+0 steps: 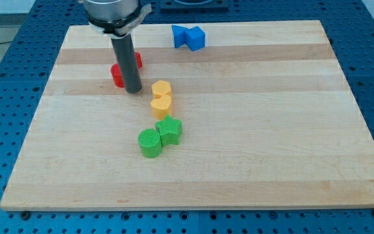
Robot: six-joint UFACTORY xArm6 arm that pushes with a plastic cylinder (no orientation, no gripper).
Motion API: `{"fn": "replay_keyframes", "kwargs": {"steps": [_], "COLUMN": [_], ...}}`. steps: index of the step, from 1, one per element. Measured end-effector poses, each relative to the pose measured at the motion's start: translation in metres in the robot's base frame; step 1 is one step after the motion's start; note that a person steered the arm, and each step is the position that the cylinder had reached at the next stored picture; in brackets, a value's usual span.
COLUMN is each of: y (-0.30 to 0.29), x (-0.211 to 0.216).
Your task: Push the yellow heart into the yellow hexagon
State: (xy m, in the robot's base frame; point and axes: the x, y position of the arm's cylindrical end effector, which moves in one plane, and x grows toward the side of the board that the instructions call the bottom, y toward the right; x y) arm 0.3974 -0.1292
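Observation:
The yellow hexagon (162, 88) sits near the board's middle, and the yellow heart (162, 106) lies right below it, touching it. My tip (134, 90) rests on the board just left of the yellow hexagon, a small gap apart. The dark rod rises from it toward the view's top and hides part of the red blocks behind it.
Two red blocks (119, 75) lie behind and left of the rod. A blue block (188, 37) lies near the board's top edge. A green star (170, 130) and a green cylinder (150, 143) touch each other below the yellow heart. The wooden board (271, 130) ends in blue pegboard.

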Motion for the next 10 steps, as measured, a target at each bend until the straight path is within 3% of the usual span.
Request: {"fn": "replay_keyframes", "kwargs": {"steps": [2,5,7,10], "y": [0.019,0.055,0.12,0.127], "x": [0.048,0.047,0.047,0.169]}}
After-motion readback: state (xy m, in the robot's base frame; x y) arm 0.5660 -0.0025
